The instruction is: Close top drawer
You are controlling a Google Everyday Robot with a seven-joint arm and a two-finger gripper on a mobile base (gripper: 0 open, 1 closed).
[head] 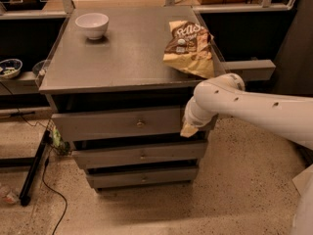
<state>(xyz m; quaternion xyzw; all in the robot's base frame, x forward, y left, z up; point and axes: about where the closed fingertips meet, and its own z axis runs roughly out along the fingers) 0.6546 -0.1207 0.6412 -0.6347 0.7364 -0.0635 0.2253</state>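
The top drawer is the widest grey front under the cabinet top, with a small round silver knob at its centre. It stands pulled out a little, with a dark gap above it. My white arm reaches in from the right, and the gripper rests against the right end of the drawer's front. The arm's wrist hides the fingers.
The grey cabinet top holds a white bowl at the back left and a chip bag at the right edge. Two narrower drawers sit below. A black cable and stand lie on the floor at left.
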